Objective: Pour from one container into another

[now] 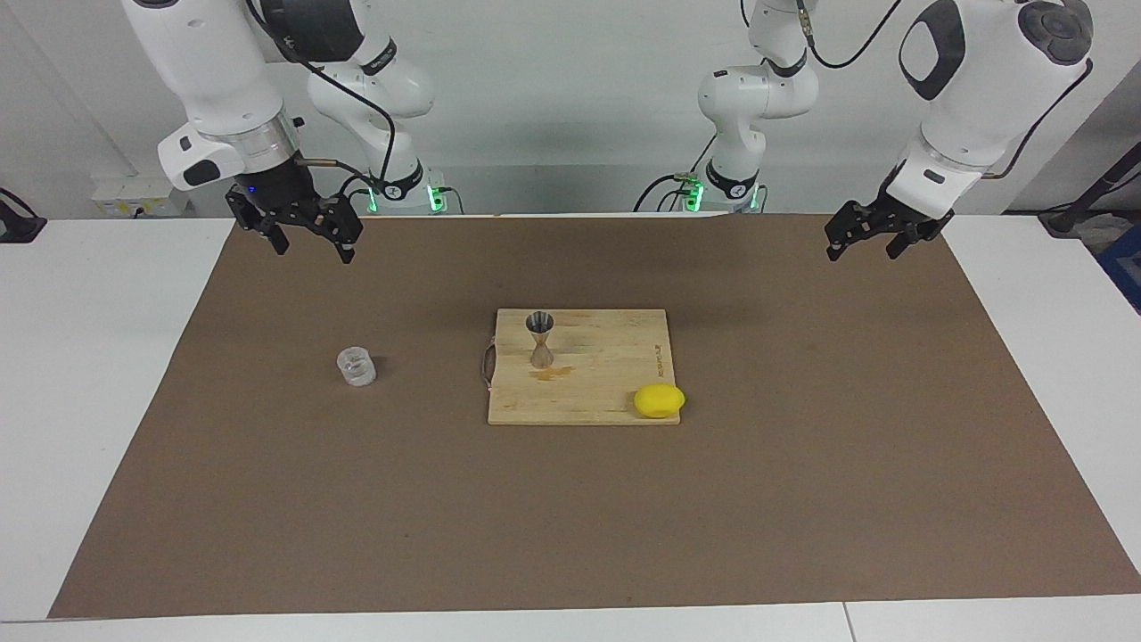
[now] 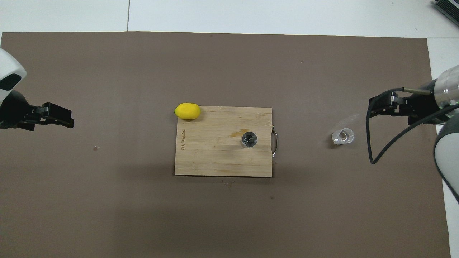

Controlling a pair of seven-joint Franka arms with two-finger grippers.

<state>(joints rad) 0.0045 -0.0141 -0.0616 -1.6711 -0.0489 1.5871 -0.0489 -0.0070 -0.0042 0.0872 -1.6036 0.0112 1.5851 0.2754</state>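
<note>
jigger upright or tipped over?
Upright: the jigger stands on its lower cone on the cutting board, open mouth up in the overhead view.

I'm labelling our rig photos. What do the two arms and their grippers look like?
Both arms are glossy white with dark grey joint caps and black bands. The right gripper and left gripper are black two-finger units. A black cable loops by the right wrist. The bases glow green.

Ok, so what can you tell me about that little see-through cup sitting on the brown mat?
The small, squat clear cup looks like thick glass or plastic, round, with an open top. It stands upright on the brown mat, toward the right arm's end of the table, beside the wooden cutting board but apart from it. Whether anything is in it cannot be told. Nothing touches it but the mat; the open right gripper hangs in the air, holding nothing.
</note>
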